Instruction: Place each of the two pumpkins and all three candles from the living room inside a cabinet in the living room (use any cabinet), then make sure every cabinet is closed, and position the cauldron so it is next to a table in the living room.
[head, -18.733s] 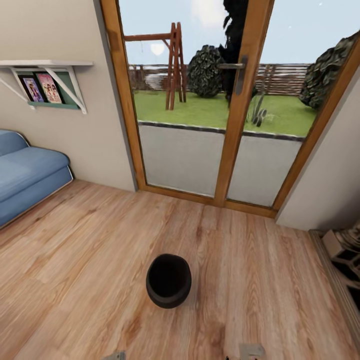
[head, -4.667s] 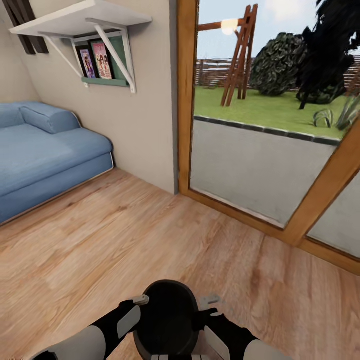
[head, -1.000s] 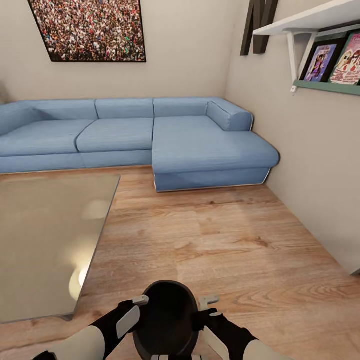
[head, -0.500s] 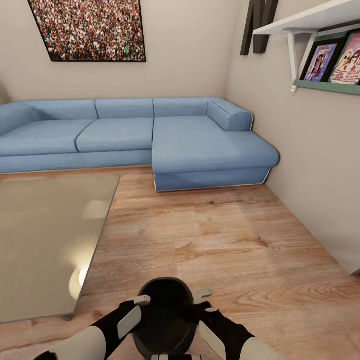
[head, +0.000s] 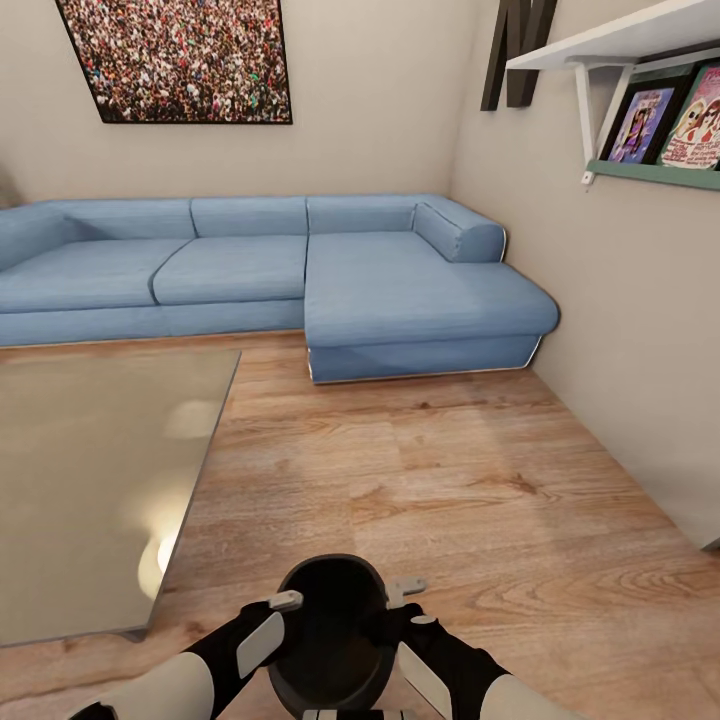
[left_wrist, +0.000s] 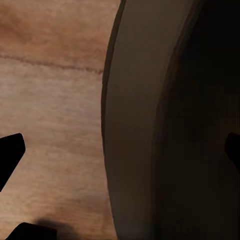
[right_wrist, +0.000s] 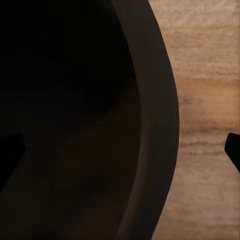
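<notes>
The cauldron (head: 335, 625), a matte black round pot, sits low at the bottom centre of the head view, between my two arms. It is a short way right of the glass table's (head: 90, 480) near corner. My left gripper (head: 300, 612) straddles the pot's left wall, and my right gripper (head: 392, 598) straddles the right wall. In the left wrist view the cauldron wall (left_wrist: 150, 125) runs between the wide-apart fingertips of the left gripper (left_wrist: 120, 147). The right wrist view shows the same for the cauldron (right_wrist: 150, 125) and the right gripper (right_wrist: 122, 145). Both stand open. The cabinet, pumpkins and candles are out of view.
A blue corner sofa (head: 300, 270) fills the far side against the wall. A beige wall (head: 640, 350) with a white shelf (head: 620, 45) closes the right side. Wood floor (head: 450, 470) stretches between the table, the sofa and that wall.
Earlier I turned from the glass door towards the sofa and table with the cauldron between my grippers. In the last second the right gripper shifted inward and the cauldron nudged slightly left.
</notes>
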